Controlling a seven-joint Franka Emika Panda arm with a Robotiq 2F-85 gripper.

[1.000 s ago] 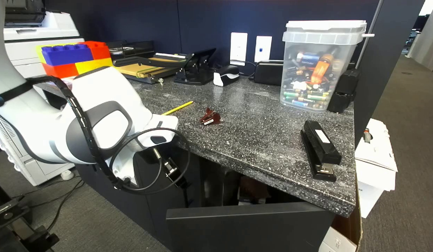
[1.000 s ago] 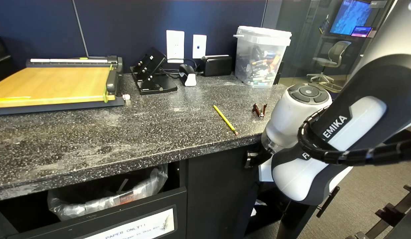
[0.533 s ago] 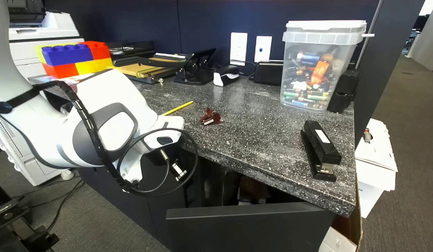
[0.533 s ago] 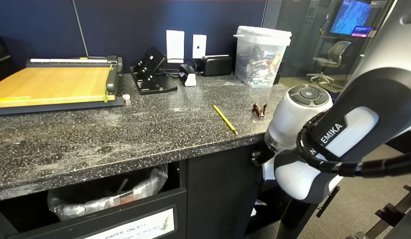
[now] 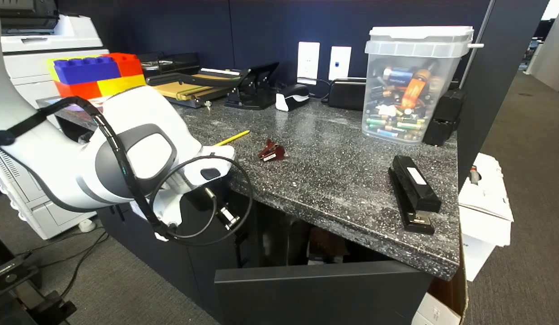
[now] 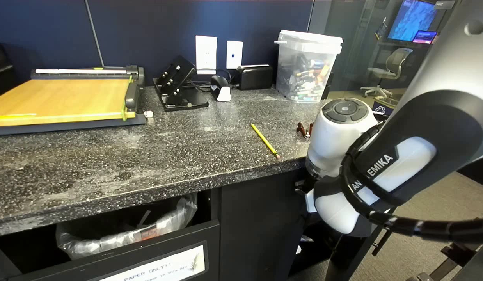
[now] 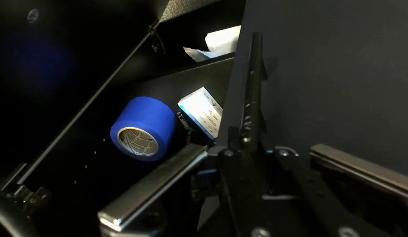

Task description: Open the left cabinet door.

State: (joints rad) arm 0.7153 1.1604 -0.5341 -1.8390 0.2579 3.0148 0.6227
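The gripper (image 7: 258, 149) holds its fingers (image 7: 154, 187) nearly closed at the left door (image 7: 322, 75) under the near edge of the counter (image 6: 148, 156). The door's handle (image 7: 254, 82) lines up between them; whether they touch it I can't tell. The right door (image 5: 324, 295) hangs open, with blue tape (image 7: 148, 120) and a staples box (image 7: 200, 110) inside.

Yellow pencil (image 6: 265, 141), staple remover (image 5: 271, 151) and black stapler (image 5: 418, 193) on speckled countertop (image 5: 329, 180)
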